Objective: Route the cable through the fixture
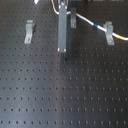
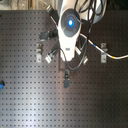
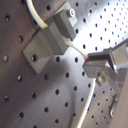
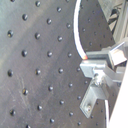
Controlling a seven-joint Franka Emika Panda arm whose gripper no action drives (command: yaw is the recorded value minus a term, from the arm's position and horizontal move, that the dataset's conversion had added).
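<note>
1. Pinching the cable (image 3: 86, 64), the gripper (image 3: 92, 64) has its fingers pressed on the white cord.
2. Cable already lies in the right clip (image 1: 108, 31), upper right of the first exterior view.
3. Judged next: seating it in the left clip, needing a taut, low pull.

The first exterior view looks down at a slant across the black perforated board (image 1: 65, 95), the arm (image 1: 62, 30) rising at its far edge. The second exterior view hangs almost straight overhead, the arm (image 2: 69, 30) filling its upper centre. Both exterior views share the board and its metal clips (image 1: 108, 32) (image 2: 103, 52). Both wrist views sit close above the board, each taking in the white cable (image 3: 35, 12) (image 4: 76, 35) and a clip (image 3: 50, 40) (image 4: 97, 85).
</note>
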